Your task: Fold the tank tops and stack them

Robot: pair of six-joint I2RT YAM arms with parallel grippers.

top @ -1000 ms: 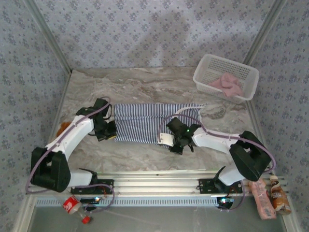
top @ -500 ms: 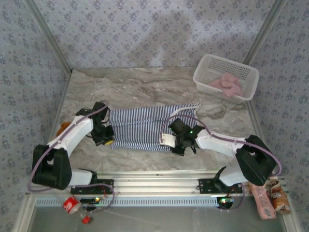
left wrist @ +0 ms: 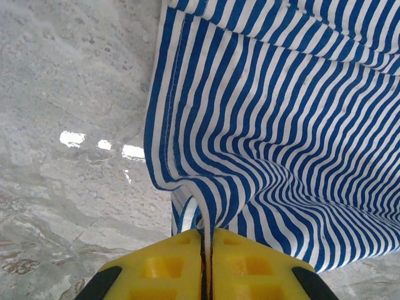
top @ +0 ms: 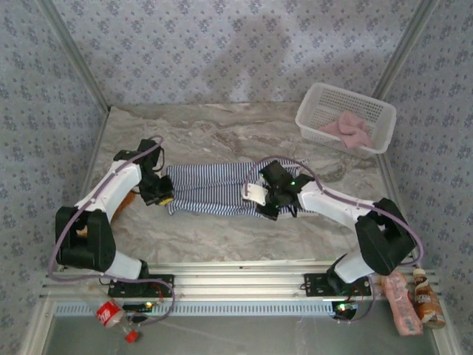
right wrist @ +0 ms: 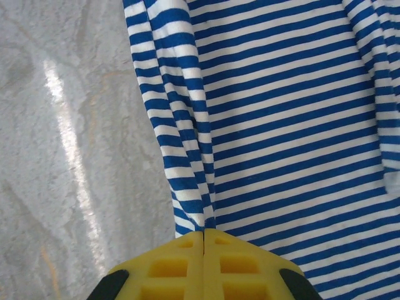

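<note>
The striped tank top (top: 211, 188) lies across the middle of the marble table as a narrow, folded band. My left gripper (top: 164, 198) is at its left end, and in the left wrist view the yellow fingertips (left wrist: 206, 240) are shut on a raised fold of striped tank top (left wrist: 281, 112). My right gripper (top: 255, 196) is at the right part of the band. Its gripper (right wrist: 204, 237) is shut on a pinched edge of the same top (right wrist: 287, 112). The pink tank top (top: 346, 129) lies crumpled in the white basket.
The white lattice basket (top: 310, 118) stands at the back right corner. An aluminium rail (top: 236, 277) runs along the near edge, with a cola bottle (top: 111, 314) at its left and a bottle and packet (top: 425, 296) at its right. Patterned walls close in three sides.
Both grippers have carried the near edge of the striped top toward the back of the table. The cloth has folded over itself into a narrower band.
</note>
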